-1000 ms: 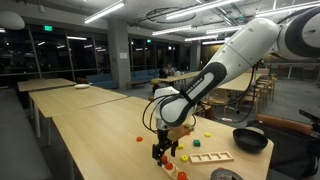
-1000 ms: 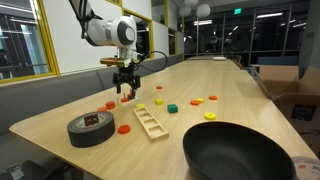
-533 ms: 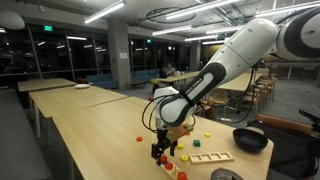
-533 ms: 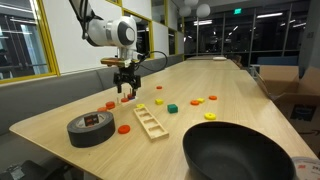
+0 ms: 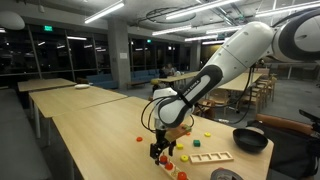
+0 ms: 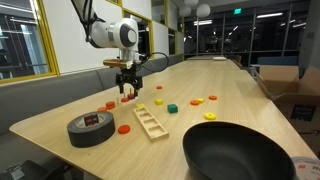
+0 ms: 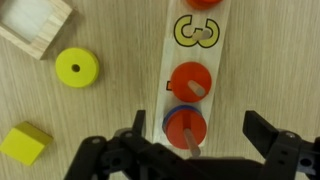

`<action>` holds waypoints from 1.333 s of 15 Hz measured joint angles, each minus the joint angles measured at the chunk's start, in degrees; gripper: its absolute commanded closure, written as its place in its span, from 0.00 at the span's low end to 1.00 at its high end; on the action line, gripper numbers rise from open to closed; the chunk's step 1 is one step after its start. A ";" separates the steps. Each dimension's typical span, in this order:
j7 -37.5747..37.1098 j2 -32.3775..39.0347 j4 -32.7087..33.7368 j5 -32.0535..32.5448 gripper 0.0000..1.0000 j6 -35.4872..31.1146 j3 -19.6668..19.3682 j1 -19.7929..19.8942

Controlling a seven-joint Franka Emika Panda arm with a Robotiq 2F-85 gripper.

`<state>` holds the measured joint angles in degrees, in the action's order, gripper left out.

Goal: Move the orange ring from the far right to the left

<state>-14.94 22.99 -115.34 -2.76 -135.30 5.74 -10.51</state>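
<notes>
In the wrist view a white peg strip (image 7: 172, 60) lies on the wooden table. An orange ring (image 7: 185, 127) sits on a peg on top of a blue ring. A second orange ring (image 7: 190, 80) sits on the peg beyond it, near a yellow printed "3" (image 7: 197, 32). My gripper (image 7: 200, 140) is open, with one finger on each side of the nearer orange ring and not touching it. In both exterior views the gripper (image 5: 160, 152) (image 6: 127, 90) hangs just above the table by the small pieces.
A yellow ring (image 7: 77, 68), a yellow block (image 7: 25, 143) and a wooden box (image 7: 35, 25) lie beside the strip. An exterior view shows a black tape roll (image 6: 91, 128), a wooden slotted tray (image 6: 150, 120), a black pan (image 6: 240, 150) and scattered coloured pieces (image 6: 172, 107).
</notes>
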 measured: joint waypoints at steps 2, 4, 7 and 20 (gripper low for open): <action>-0.08 0.38 0.27 0.01 0.25 -0.18 -0.02 -0.01; -0.10 0.65 0.53 0.01 0.34 -0.35 -0.05 -0.01; -0.10 0.83 0.74 0.01 0.58 -1.12 -0.12 -0.01; -0.82 -0.26 0.88 1.60 0.79 -1.99 -1.13 -0.04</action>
<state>-15.76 22.73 -114.46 -1.16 -137.29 4.61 -10.55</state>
